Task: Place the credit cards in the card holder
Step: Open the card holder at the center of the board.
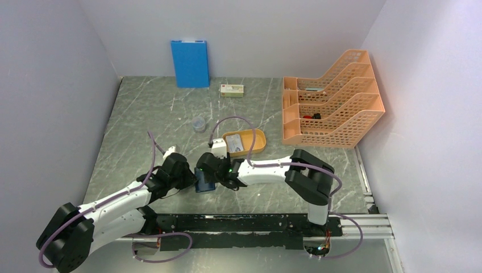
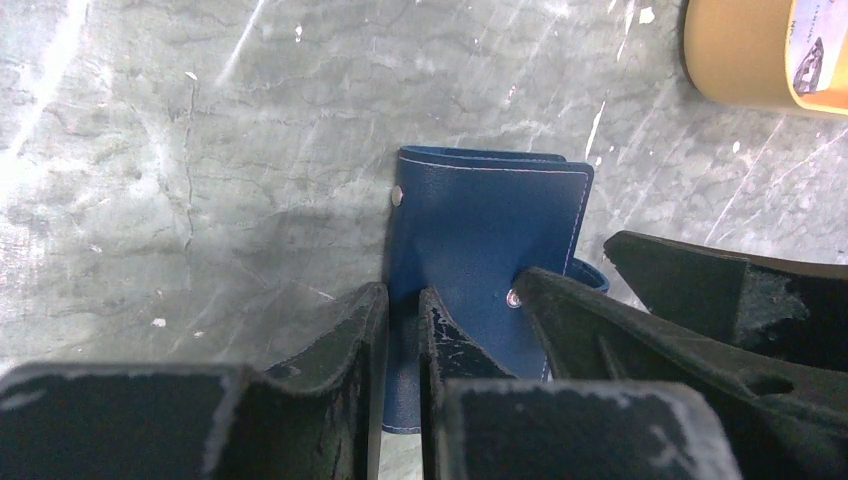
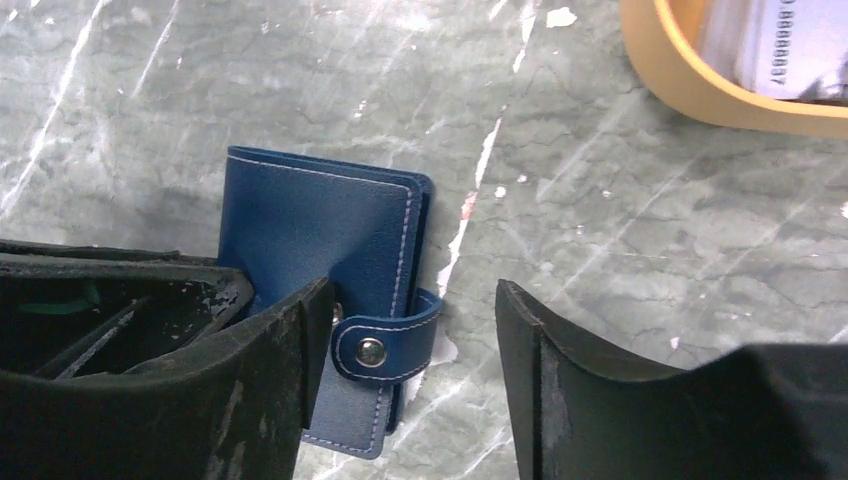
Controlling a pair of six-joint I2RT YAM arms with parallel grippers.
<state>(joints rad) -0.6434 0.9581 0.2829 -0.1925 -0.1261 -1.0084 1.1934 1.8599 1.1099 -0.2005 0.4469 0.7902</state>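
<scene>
The card holder (image 1: pixel 204 184) is a navy wallet lying closed on the marble table between both grippers. My left gripper (image 2: pixel 403 322) is shut on its near left edge, with blue leather pinched between the pads. My right gripper (image 3: pixel 405 335) is open over the holder's (image 3: pixel 315 220) strap side. The snap strap (image 3: pixel 388 345) lies between its fingers, and the left finger (image 3: pixel 285 360) rests against the cover. The credit cards (image 1: pixel 237 143) lie pale in the orange oval tray (image 1: pixel 258 142), behind the right gripper (image 1: pixel 215 173). One printed card (image 3: pixel 790 45) shows in the right wrist view.
A big blue board (image 1: pixel 190 62) leans on the back wall. A white box with a red label (image 1: pixel 232 90) lies beside it. An orange mesh file rack (image 1: pixel 332 102) fills the back right. A small clear cup (image 1: pixel 199 124) stands behind the grippers.
</scene>
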